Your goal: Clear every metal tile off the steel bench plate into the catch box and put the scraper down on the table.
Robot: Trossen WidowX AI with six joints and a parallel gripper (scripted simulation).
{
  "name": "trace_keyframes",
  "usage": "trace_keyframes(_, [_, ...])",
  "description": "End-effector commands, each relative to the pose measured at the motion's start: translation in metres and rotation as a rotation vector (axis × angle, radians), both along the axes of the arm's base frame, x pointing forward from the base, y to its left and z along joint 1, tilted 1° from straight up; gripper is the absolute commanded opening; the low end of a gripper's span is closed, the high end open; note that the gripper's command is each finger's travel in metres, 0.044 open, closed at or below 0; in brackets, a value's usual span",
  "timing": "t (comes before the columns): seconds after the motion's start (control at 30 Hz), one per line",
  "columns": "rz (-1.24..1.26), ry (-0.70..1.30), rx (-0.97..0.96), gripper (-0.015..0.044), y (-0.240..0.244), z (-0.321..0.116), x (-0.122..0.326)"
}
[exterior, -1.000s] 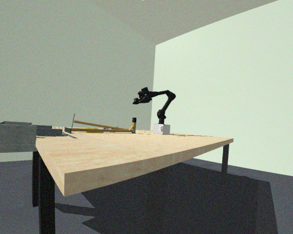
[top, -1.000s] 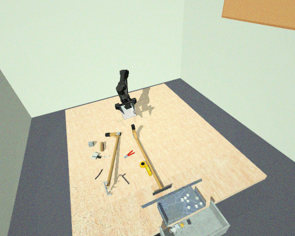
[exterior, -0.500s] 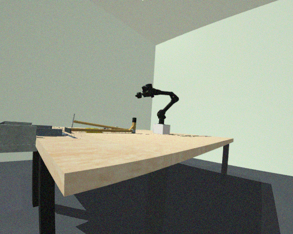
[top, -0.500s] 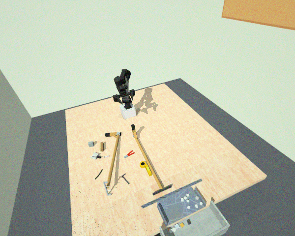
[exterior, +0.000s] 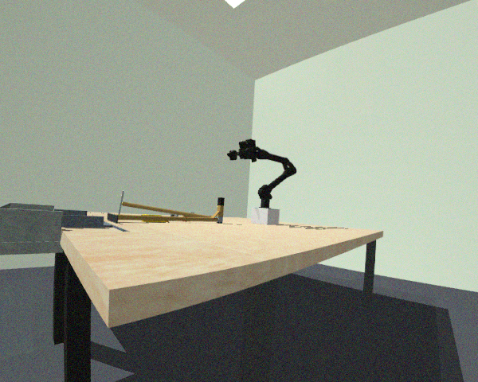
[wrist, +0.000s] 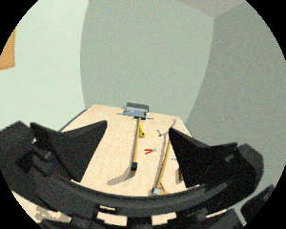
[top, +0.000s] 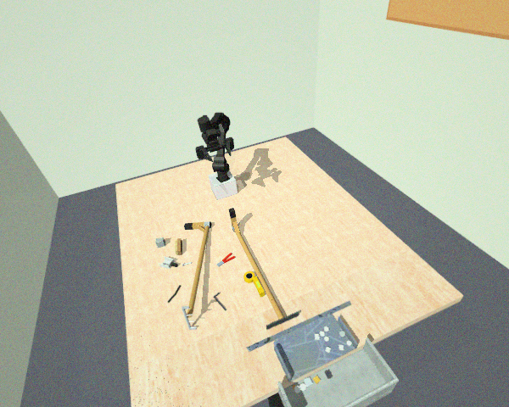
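My gripper [top: 220,156] [exterior: 231,154] [wrist: 138,127] is open and empty, raised high near the arm's base. The long scraper [top: 254,264] [exterior: 165,218] [wrist: 136,143] lies on the table, its black-capped grip end standing up towards me and its dark blade just before the steel plate [top: 296,357] [exterior: 83,220]. Several pale tiles [top: 326,338] lie on the plate's right part. The catch box [top: 360,381] [exterior: 25,230] [wrist: 136,105] sits at the plate's far end. Several small pieces, white, orange and dark, lie in it, such as an orange one [top: 316,379].
A second long-handled tool [top: 198,271] [wrist: 163,159] with a metal frame head lies left of the scraper. Red pliers [top: 230,258] lie between them; a yellow tape measure [top: 248,276] is beside the scraper's shaft. A wooden block [top: 178,246] and a grey block [top: 159,242] lie further left.
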State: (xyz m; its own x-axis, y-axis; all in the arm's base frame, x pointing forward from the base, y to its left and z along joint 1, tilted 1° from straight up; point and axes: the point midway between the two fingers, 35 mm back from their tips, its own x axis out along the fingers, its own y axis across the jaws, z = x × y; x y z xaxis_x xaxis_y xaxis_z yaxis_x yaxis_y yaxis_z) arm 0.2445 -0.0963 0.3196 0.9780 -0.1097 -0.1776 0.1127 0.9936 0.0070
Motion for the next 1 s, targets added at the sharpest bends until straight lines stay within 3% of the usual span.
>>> trace_keyframes(0.0, [0.002,-0.007,0.003,0.0440,0.001,0.003,-0.001])
trace_keyframes(0.97, [-0.002,0.021,0.016,0.0440,-0.003,-0.007,0.005])
